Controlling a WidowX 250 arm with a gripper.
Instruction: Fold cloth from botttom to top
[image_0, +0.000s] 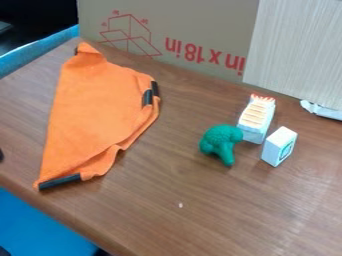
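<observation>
Tool, black two-finger gripper: from where I stand I cannot tell whether it is released or clenched, nor what, if anything, it holds or touches. Specimen: orange fabric cloth with black edge strips (100, 110), on the left part of the brown wood-grain table (200, 212). Outline roughly triangular, with overlapping layers and loose ripples along the lower right side. Long axis runs from the narrow upper end, near the table's back edge, down and slightly left to a pointed corner by the front edge. The long left side is nearly straight; the blunt bulge points right, with two black strips close together there. A third strip lies along the bottom corner, and a bit of black shows at the upper tip. Obstruction: a tan cardboard panel with red print (180, 25) stands upright just behind the cloth's upper end; a pale wood-grain board (297, 50) stands to its right. Well apart from the cloth, at right: a green toy broccoli (220, 142), stalk toward the front; a white carton lying flat, tan-striped face up, with a jagged red back end; and a smaller white block with a dark green mark (279, 146), just beside the carton.
</observation>
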